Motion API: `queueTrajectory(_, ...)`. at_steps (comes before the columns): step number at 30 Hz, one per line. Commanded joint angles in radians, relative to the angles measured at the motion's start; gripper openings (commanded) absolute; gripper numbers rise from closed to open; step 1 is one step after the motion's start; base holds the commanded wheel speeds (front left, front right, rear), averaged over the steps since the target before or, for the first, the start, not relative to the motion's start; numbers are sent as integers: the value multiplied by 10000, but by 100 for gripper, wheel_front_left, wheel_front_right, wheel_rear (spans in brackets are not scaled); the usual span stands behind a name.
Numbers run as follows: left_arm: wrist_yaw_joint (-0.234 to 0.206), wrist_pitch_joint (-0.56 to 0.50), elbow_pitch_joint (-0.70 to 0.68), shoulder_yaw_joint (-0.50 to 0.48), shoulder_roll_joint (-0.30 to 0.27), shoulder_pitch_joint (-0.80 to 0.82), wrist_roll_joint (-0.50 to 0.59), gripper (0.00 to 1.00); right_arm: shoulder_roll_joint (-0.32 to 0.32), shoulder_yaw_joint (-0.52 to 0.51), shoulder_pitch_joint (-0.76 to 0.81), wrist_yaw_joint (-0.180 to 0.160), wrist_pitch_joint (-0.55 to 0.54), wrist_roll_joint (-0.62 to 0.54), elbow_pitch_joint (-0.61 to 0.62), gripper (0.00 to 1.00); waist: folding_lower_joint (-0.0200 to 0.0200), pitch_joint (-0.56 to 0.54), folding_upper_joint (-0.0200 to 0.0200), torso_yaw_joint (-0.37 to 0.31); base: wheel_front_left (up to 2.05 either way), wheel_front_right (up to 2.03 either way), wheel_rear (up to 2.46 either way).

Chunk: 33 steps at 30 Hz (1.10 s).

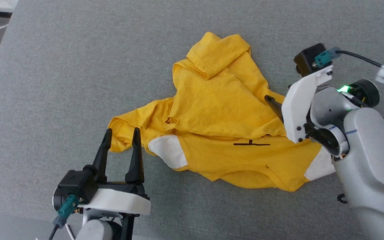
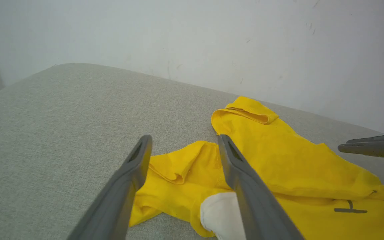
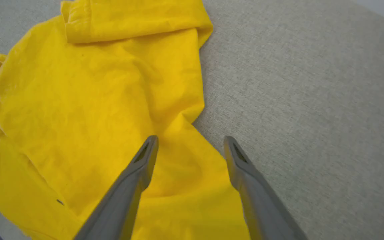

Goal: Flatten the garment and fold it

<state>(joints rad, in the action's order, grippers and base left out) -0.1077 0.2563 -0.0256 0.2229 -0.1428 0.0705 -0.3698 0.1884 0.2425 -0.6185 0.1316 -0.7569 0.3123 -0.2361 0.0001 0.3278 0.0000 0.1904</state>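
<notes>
No legible text, just a black T-like mark [image 1: 251, 143] on the garment [image 1: 225, 110]

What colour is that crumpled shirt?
The garment is bright yellow with white patches and black lines; clearest in head view.

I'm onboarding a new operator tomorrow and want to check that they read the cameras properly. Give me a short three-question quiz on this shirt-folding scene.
1. True or false: the garment lies fully flattened on the grey surface.
2. The left gripper is: A) shut on cloth, B) open and holding nothing, C) shut and empty.
3. Fill in: the patches on the garment are ___.
Key: 1 false, it is crumpled and folded over itself; 2 B; 3 white.
</notes>
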Motion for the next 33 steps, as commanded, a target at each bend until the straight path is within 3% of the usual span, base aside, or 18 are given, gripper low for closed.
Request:
queueTrajectory(1,87,50,72,33,77,212,70,100,2,184,-233,-9,-78,3,-292,100,-1,78,0,141,0,0,0)
queueTrajectory(10,370,53,399,180,325,417,159,100,-164,550,-602,-9,880,-600,-2693,100,-1,143,0,629,0,0,0)
queueTrajectory(11,391,53,431,180,345,428,173,100,-248,434,-621,-9,1085,-649,-2950,47,-1,145,0,657,0,0,0)
queueTrajectory(12,410,53,460,178,363,437,187,100,-332,348,-647,-9,1259,-688,-3188,9,-1,143,0,681,0,0,0)
queueTrajectory(13,427,54,488,171,380,443,200,100,-413,260,-676,-9,1380,-696,-3418,0,-1,127,0,700,0,0,0)
queueTrajectory(22,491,54,623,39,433,237,289,100,-380,204,-1479,-9,2252,-343,-3694,0,-1,-272,0,491,0,0,0)
queueTrajectory(33,621,54,523,97,562,357,307,100,1310,-1242,-3318,-9,2643,-1202,-3451,0,-1,484,0,720,0,0,0)
